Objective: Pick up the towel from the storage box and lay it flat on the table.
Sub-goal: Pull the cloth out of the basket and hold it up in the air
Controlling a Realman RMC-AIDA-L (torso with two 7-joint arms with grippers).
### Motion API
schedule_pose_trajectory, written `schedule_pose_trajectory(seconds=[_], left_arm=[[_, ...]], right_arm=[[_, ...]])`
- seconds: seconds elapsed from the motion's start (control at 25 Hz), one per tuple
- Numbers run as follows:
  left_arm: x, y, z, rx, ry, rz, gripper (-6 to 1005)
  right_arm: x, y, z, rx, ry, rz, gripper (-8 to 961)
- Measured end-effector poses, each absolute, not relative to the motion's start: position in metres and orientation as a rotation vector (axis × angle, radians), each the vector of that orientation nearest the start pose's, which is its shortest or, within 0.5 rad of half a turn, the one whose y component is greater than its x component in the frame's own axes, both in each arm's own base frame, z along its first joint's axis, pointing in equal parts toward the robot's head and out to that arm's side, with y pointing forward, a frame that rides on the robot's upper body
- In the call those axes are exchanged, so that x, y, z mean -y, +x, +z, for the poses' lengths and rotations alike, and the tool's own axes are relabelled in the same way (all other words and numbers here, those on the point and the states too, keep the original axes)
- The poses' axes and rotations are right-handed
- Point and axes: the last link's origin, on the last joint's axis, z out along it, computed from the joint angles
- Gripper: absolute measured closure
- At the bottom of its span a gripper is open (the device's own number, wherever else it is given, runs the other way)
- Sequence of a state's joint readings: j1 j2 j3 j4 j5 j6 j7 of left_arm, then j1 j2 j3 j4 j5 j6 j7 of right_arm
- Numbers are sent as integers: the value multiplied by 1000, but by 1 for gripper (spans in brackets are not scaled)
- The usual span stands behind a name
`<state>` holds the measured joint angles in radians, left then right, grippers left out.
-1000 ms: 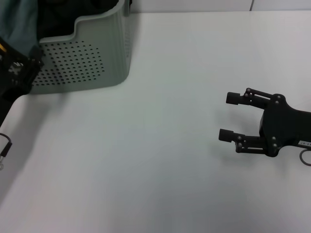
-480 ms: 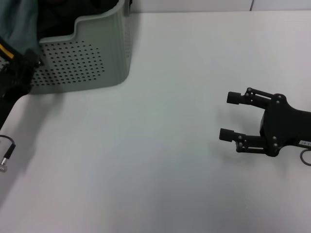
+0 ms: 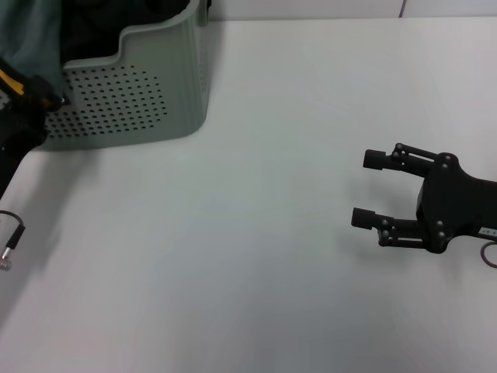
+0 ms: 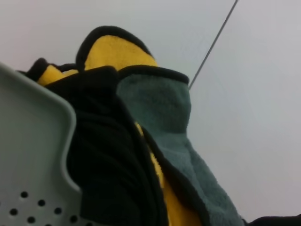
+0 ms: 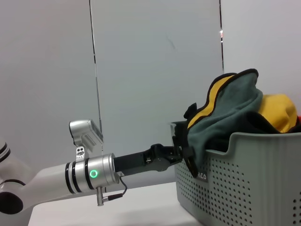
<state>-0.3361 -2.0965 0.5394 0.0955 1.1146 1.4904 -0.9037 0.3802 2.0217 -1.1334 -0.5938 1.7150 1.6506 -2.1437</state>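
**Towel heaped in storage box; left gripper at box's near-left corner**

The towel (image 5: 230, 106) is bunched up inside the storage box (image 3: 147, 93), heaped well above the rim. Right wrist view: grey-green plush face drapes over the box's corner, with yellow folds showing behind and to the side, black bound edge tracing the top of the heap. Left wrist view: same towel (image 4: 160, 113) close up, grey-green flap over a yellow layer, dark folds just inside the box wall (image 4: 33, 155). Head view: a grey-green patch of towel (image 3: 31, 35) is visible at the frame's upper left, hanging over the box's left end, and dark folds show inside the box.

The left gripper (image 5: 181, 153) sits at the box's near-left corner, right against the hanging grey-green edge of the towel. In the right wrist view its tip meets the cloth just beside the box's small black label. Whether the fingers are parted or closed on the cloth: cannot tell; the tip is hidden against dark fabric. Head view shows just the black body of this arm and a yellow bit of towel at the left edge.

The right gripper (image 3: 369, 189) hovers over the bare table (image 3: 256, 256), well apart from box and towel, on the right side. Its two fingers are spread wide, nothing between them.

A small cable end (image 3: 9, 252) dangles at the left edge.
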Motion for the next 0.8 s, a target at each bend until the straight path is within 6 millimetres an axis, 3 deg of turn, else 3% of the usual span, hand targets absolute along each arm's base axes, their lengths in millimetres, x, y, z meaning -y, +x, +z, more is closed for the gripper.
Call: schedule_pose_trajectory(seconds=[0.12,0.24,0.48,0.64,0.8], left_arm=[[-279,-332,11,848,-1610,-1272,993],[-270,-323,14,774,-1636,-1337,991],[-229,-272,24,305,-1920,-1625,987],[-234,-243,14,215,-2225,-1736,985],[-238,-229,7,161,-2330,-1758,982]], right_arm=[[-288,246,-4,-143,-2694,1047,142],[-289,246,-4,-142,-2690,1049,142],[-289,247,-4,-140,-2682,1044,142],[-290,249,-5,-153,-2677,1040,142],[-295,242,-10,-152,-2688,1057,142]])
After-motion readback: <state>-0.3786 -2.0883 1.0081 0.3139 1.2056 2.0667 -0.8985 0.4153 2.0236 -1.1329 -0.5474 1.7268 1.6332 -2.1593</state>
